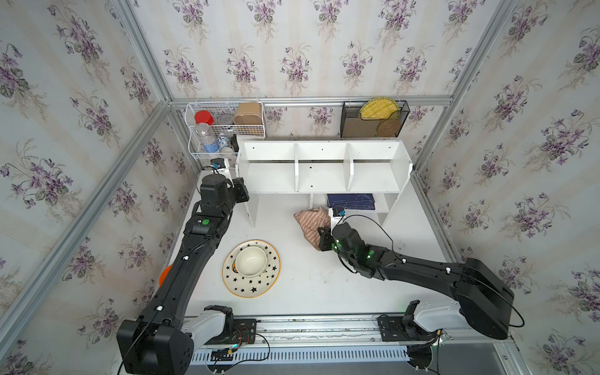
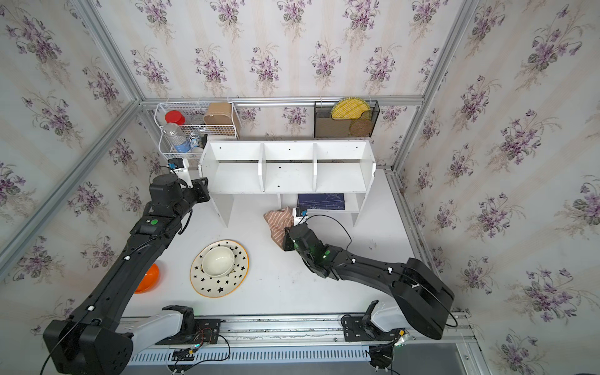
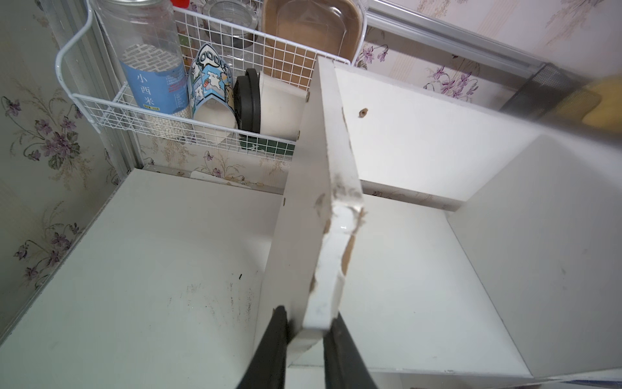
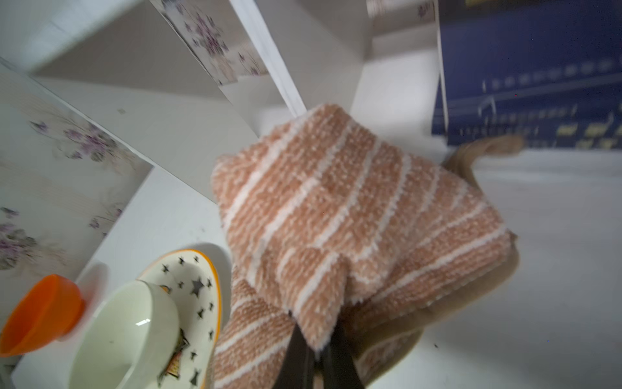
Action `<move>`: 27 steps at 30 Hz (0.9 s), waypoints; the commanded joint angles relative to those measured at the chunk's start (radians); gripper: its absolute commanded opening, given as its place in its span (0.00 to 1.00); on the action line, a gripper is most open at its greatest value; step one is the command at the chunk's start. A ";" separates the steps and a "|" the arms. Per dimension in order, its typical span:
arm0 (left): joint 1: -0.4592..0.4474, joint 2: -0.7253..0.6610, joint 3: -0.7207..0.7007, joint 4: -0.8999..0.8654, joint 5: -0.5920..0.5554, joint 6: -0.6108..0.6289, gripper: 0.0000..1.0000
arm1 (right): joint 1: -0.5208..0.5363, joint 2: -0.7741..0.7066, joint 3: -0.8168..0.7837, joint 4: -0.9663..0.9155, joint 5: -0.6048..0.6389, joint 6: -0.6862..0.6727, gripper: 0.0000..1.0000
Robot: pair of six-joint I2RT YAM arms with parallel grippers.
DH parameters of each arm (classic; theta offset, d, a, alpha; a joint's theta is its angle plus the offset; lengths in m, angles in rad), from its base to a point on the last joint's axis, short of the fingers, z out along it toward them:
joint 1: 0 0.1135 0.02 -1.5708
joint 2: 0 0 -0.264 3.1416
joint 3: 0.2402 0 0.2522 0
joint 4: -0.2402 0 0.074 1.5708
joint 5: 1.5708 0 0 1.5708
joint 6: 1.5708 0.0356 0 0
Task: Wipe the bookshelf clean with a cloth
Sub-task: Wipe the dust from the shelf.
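Left wrist view: the left gripper (image 3: 308,323) clamps the chipped, rigid end panel (image 3: 313,202) of the bookshelf (image 3: 420,141), likely steadying it. Rightward, in a top view, the right gripper (image 1: 321,239) pinches a bunched edge of the soft, light cloth (image 1: 309,220), just before the lower shelf (image 1: 382,203).

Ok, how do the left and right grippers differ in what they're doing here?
The left gripper clamps the rigid end panel of the bookshelf; the right gripper pinches the soft cloth. The left sits at the bookshelf's left end, the right near its lower shelf. Both are shut on something.
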 commanded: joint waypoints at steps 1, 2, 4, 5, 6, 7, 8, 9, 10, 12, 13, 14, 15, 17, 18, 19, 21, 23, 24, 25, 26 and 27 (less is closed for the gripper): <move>-0.002 -0.002 -0.006 0.066 0.033 -0.002 0.15 | 0.001 0.055 0.004 0.128 -0.009 0.014 0.00; -0.002 -0.004 -0.008 0.070 0.032 0.001 0.14 | 0.002 0.071 0.026 0.107 -0.014 0.005 0.00; -0.002 -0.008 -0.017 0.078 0.025 0.005 0.12 | 0.001 0.071 0.070 0.078 -0.010 -0.029 0.00; -0.002 -0.009 -0.021 0.081 0.023 0.007 0.12 | 0.001 0.057 0.089 0.067 0.004 -0.043 0.00; -0.002 -0.011 -0.023 0.084 0.023 0.009 0.11 | 0.002 0.036 0.108 0.056 0.025 -0.055 0.00; -0.002 -0.010 -0.025 0.087 0.023 0.010 0.10 | 0.002 0.020 0.129 0.044 0.057 -0.066 0.00; -0.002 -0.010 -0.026 0.088 0.023 0.010 0.08 | 0.002 -0.008 0.152 0.036 0.089 -0.070 0.00; -0.002 -0.010 -0.026 0.086 0.026 0.011 0.07 | 0.000 -0.019 0.175 0.021 0.115 -0.071 0.00; -0.002 -0.010 -0.026 0.084 0.028 0.011 0.05 | 0.001 -0.024 0.198 0.007 0.139 -0.076 0.00; -0.002 -0.014 -0.026 0.084 0.029 0.011 0.03 | 0.000 -0.020 0.234 -0.016 0.167 -0.073 0.00; -0.003 -0.016 -0.026 0.085 0.028 0.011 0.02 | 0.000 -0.012 0.242 -0.025 0.176 -0.067 0.00; -0.002 -0.019 -0.027 0.084 0.026 0.011 0.01 | 0.000 -0.002 0.242 -0.027 0.176 -0.062 0.00; -0.002 -0.023 -0.029 0.084 0.024 0.012 0.01 | 0.001 0.007 0.231 -0.024 0.171 -0.050 0.00; -0.003 -0.029 -0.038 0.090 0.018 0.013 0.01 | 0.002 0.042 0.187 -0.002 0.154 -0.016 0.00; -0.003 -0.032 -0.041 0.092 0.018 0.013 0.01 | 0.002 0.055 0.161 0.017 0.143 0.002 0.00; -0.004 -0.034 -0.046 0.093 0.016 0.013 0.02 | 0.002 0.071 0.135 0.036 0.130 0.020 0.00; -0.004 -0.038 -0.055 0.100 0.012 0.010 0.01 | 0.004 0.110 0.096 0.067 0.104 0.052 0.00; -0.003 -0.036 -0.061 0.105 0.012 0.008 0.00 | 0.005 0.147 0.080 0.081 0.062 0.071 0.00; -0.003 -0.032 -0.060 0.104 0.013 0.010 0.00 | 0.006 0.156 0.083 0.075 0.045 0.077 0.00; -0.004 -0.030 -0.059 0.105 0.013 0.011 0.00 | 0.006 0.157 0.091 0.061 0.045 0.082 0.00; -0.004 -0.027 -0.058 0.103 0.010 0.011 0.00 | 0.006 0.143 0.097 0.046 0.055 0.085 0.00; -0.004 -0.026 -0.058 0.102 0.006 0.011 0.00 | 0.006 0.125 0.104 0.038 0.066 0.079 0.00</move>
